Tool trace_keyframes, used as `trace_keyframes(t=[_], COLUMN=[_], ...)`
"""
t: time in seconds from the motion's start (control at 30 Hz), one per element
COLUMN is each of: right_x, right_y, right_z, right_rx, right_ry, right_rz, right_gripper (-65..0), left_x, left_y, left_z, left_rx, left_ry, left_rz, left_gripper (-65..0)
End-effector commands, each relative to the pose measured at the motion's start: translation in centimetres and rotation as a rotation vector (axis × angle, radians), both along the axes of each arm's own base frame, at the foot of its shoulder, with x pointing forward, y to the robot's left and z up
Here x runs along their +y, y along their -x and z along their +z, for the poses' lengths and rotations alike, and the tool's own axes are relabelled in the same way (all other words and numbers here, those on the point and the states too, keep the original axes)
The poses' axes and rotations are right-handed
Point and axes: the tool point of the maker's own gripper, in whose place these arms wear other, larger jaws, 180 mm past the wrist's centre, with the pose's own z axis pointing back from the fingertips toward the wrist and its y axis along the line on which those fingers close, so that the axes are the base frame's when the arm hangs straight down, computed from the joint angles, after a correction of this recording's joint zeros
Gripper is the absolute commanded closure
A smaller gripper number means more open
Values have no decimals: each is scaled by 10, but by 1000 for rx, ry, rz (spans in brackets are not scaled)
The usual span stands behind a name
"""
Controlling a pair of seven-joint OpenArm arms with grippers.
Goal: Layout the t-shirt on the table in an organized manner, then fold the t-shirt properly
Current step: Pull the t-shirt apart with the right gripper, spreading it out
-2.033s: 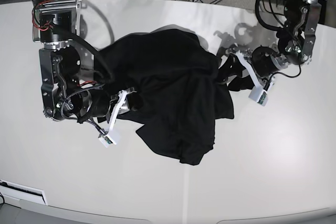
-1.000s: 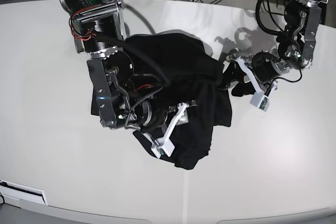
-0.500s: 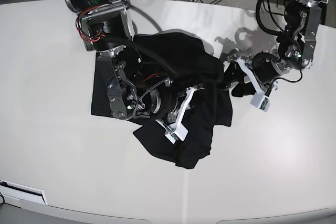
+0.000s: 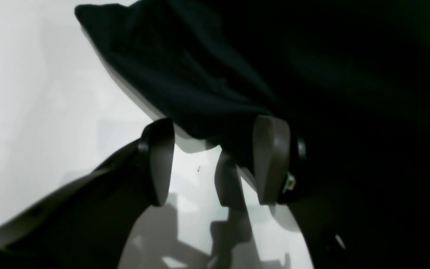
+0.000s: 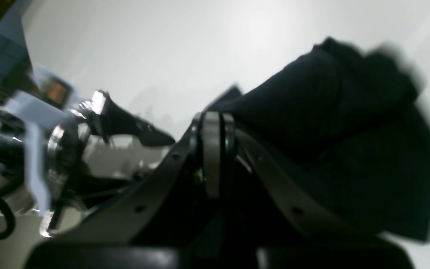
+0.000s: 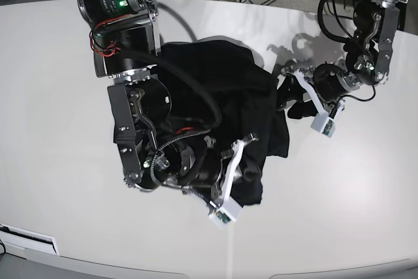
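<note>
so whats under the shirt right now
Only the white table shows around the crumpled shirt. Anything beneath it is covered. The right gripper is shut at its near edge; it pinches fabric.

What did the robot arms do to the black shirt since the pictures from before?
The right gripper swung from the table's side over onto the t-shirt, moved toward the near edge and shut on the cloth. The shirt stayed about as spread out as before. The left gripper stayed open at the shirt's other edge.
</note>
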Motion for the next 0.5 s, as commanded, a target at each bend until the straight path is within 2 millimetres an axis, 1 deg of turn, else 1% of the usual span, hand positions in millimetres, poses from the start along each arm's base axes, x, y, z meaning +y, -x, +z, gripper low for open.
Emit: trace_keyframes(t=[0.0, 0.1, 0.17, 0.27, 0.33, 0.4, 0.47], right_x=[1, -19, -42, -87, -122, -158, -195], right_y=[-14, -29, -39, -54, -63, -70, -74], right_z=[32, 34, 27, 16, 14, 20, 30], right_rx=[-92, -139, -144, -153, -164, -177, -192], right_ry=[-21, 81, 155, 279, 335, 362, 368], right_rz=[-20, -123, -209, -332, -427, -525, -620], right_gripper=[0, 0, 0, 0, 0, 0, 0], left_x=[1, 1, 1, 2, 2, 2, 2], left_y=[-9, -9, -9, -8, -9, -9, -8], left_z=[14, 14, 13, 12, 12, 12, 12], left_rx=[-46, -46, -46, -46, -47, -47, -47], left_ry=[19, 19, 12, -2, -1, -1, -1], left_rz=[-2, -2, -4, -8, -8, -8, -8], left_gripper=[-347, -347, -347, -347, -347, -347, -347])
